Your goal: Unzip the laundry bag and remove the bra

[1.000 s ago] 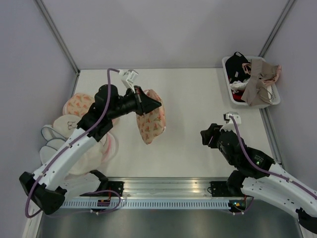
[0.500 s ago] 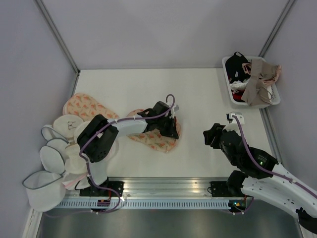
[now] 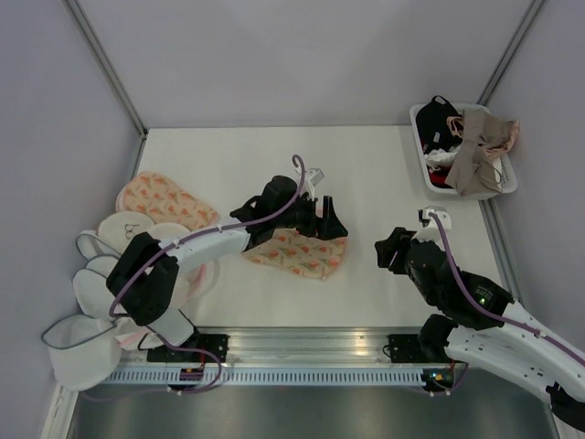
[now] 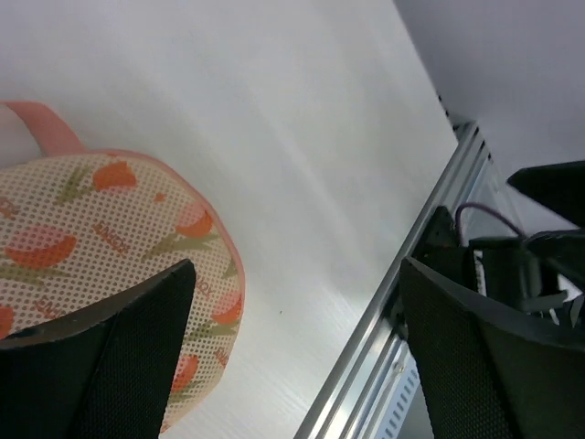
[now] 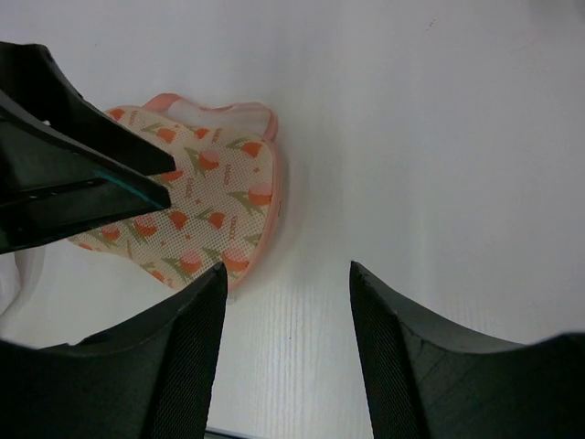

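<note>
Left gripper [image 3: 322, 219] just released, now spread, leaving the laundry bag [image 3: 302, 254] flat mid-worktop [image 3: 366, 165], likely ready for unzipping; right gripper [image 3: 388, 249] spread, empty.

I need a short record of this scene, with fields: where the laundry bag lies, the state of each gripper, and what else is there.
laundry bag: lies flat, middle of the table, in no grip
left gripper: open, above the bag's right part, nothing between the jaws
right gripper: open, empty, right of the bag
basket: far right corner, holds garments
pouches: piled at the left edge
</note>
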`<state>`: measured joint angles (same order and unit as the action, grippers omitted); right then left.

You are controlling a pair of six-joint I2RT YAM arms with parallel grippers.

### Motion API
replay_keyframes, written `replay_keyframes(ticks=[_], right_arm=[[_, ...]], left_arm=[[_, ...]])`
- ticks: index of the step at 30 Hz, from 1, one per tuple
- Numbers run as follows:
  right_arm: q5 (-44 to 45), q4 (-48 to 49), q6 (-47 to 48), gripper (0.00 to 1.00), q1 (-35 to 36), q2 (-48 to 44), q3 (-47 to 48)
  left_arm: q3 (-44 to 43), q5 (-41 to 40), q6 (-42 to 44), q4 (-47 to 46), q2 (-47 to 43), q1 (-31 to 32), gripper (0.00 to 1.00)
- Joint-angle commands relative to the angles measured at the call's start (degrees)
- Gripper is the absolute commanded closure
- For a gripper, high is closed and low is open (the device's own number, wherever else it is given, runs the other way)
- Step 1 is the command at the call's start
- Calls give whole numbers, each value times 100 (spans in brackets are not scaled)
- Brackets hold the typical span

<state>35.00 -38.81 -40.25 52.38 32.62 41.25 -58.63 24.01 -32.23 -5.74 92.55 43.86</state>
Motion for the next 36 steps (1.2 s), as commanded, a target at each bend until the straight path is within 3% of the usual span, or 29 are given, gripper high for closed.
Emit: replay_keyframes(ticks=[1,3,6,7,11,12,16,24,36], right_arm=[[103,40,96,38,18,7,32],[68,75,123,37,27,34,14],[7,49,140,35,27,43,-3],[-2,23,140,35,27,34,-12],[-29,92,149,33,27,-36,-117],[-64,136,158,31,27,-45,-152],[-195,338,193,27,27,7,-284],[-266,383,140,26,27,131,-337],[-573,795,88,27,27,165,-873]], left_arm=[[36,-572,-151,213,-474,18,3],[307,-739,-283,231,-843,18,1],[1062,-1739,-967,301,-1817,18,0],[1552,-2360,-1570,440,-2159,18,0],[3039,-3112,-3208,136,-3558,123,1],[3294,-3452,-3698,39,-4030,358,1],[4183,-4360,-4721,-129,-4527,1001,0],[4668,-4835,-6022,-1332,-3342,1310,0],[3859,-4818,-6111,-3239,-346,1292,2]])
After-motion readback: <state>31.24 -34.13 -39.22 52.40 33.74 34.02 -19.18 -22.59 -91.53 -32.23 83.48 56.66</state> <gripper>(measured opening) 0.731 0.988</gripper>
